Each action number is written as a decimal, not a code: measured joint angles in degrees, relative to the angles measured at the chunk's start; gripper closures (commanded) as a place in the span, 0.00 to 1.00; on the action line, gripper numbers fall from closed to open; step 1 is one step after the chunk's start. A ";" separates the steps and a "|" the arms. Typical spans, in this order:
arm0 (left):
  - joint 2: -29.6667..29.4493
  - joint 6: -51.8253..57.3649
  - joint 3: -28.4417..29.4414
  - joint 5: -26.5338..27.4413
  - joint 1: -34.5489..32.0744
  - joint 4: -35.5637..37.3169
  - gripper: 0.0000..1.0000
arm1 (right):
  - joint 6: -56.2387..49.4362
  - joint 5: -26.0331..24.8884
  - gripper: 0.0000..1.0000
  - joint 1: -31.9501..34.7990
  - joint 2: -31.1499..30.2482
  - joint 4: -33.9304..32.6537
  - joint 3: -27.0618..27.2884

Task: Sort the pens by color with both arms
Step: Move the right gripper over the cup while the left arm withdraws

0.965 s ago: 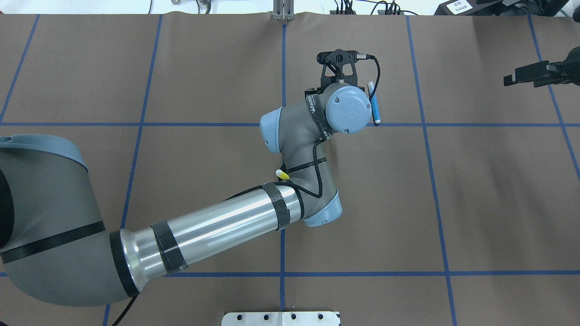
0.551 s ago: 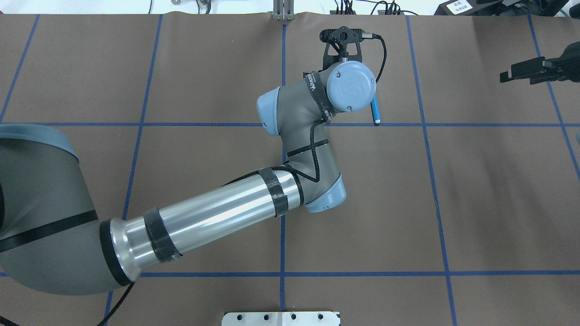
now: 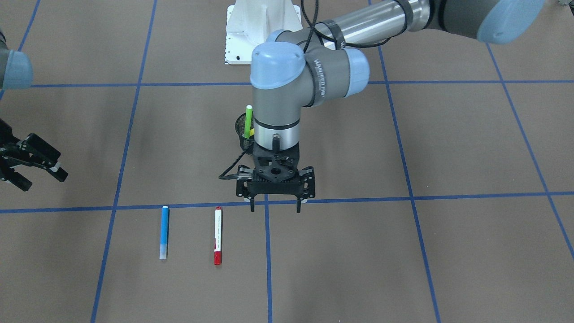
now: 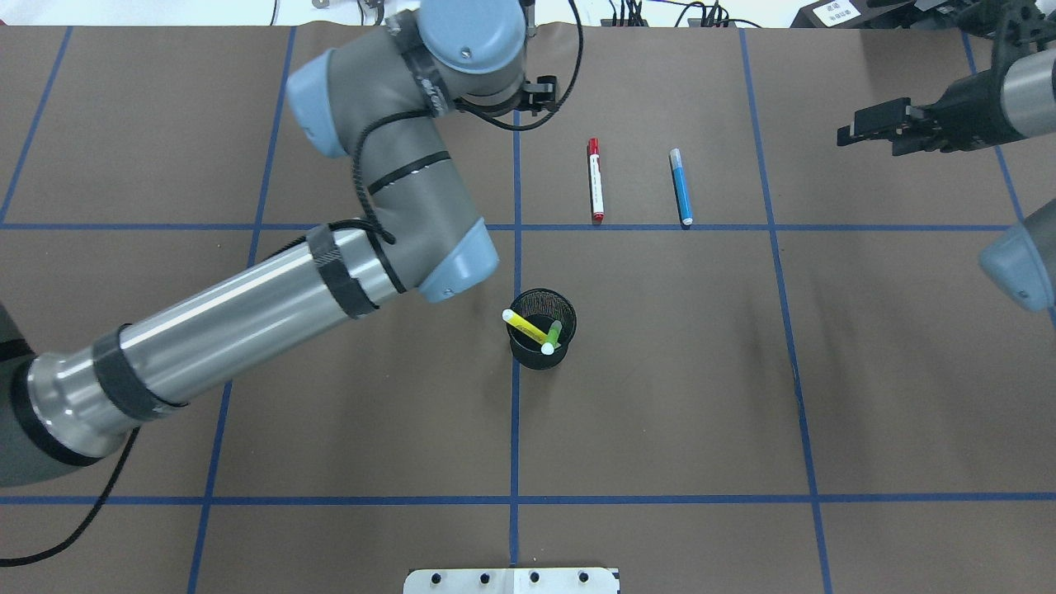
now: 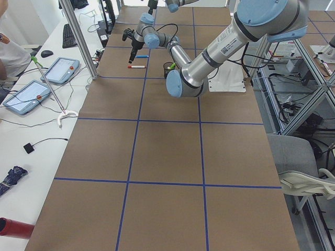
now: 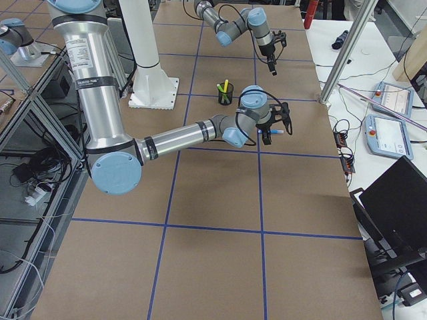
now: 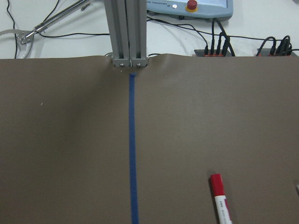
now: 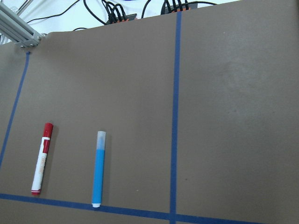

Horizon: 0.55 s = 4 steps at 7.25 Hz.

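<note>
The left gripper (image 3: 275, 207) hangs spread and empty near the red-ended pen (image 4: 595, 181), which lies flat beside the blue pen (image 4: 681, 187), while the right gripper (image 3: 43, 179), also spread and empty, is well apart, and the yellow pen (image 4: 525, 327) and green pen (image 4: 551, 337) lean in the mesh cup (image 4: 536, 360).

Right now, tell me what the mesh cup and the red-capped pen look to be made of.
Cup: black wire mesh, likely metal, matte; its wall is see-through. Red-capped pen: probably plastic; smooth white printed barrel, solid red ends.
</note>
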 measured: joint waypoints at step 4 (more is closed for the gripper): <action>18.07 15.42 -16.08 -12.40 -10.97 2.50 0.01 | 21.80 -12.62 0.00 -17.02 7.54 -7.19 7.98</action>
